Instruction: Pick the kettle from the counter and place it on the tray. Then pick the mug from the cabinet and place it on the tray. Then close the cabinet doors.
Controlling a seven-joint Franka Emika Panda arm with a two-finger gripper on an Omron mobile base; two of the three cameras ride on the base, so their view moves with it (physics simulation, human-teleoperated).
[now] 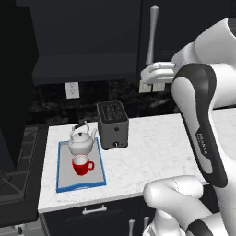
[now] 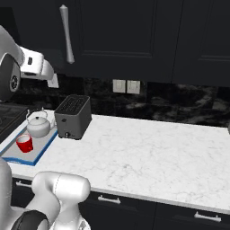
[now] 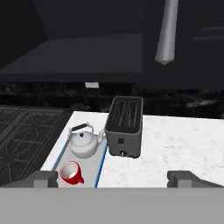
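Note:
The silvery kettle point(image 1: 82, 140) point(image 2: 38, 126) point(image 3: 85, 142) stands at the back of the blue-rimmed tray point(image 1: 62, 186) point(image 2: 42, 150) point(image 3: 101, 164). The red mug point(image 1: 81, 164) point(image 2: 24, 143) point(image 3: 71, 173) sits on the tray in front of it. My gripper point(image 1: 146, 73) point(image 2: 47, 72) point(image 3: 114, 178) hangs high above the counter point(image 1: 152, 147), by the lower end of the right cabinet door's silver handle point(image 1: 152, 37) point(image 2: 67, 36) point(image 3: 168, 35). It is open, with nothing between its fingers. The cabinet point(image 1: 87, 46) is dark inside; its left door point(image 1: 14, 69) stands swung out.
A boxy dark toaster point(image 1: 113, 124) point(image 2: 72, 116) point(image 3: 126, 127) stands right next to the tray's right side. A black stove top point(image 1: 18, 156) point(image 3: 26, 131) lies left of the counter. Wall sockets point(image 2: 126, 86) sit on the dark backsplash. Bare marble stretches to the right of the toaster.

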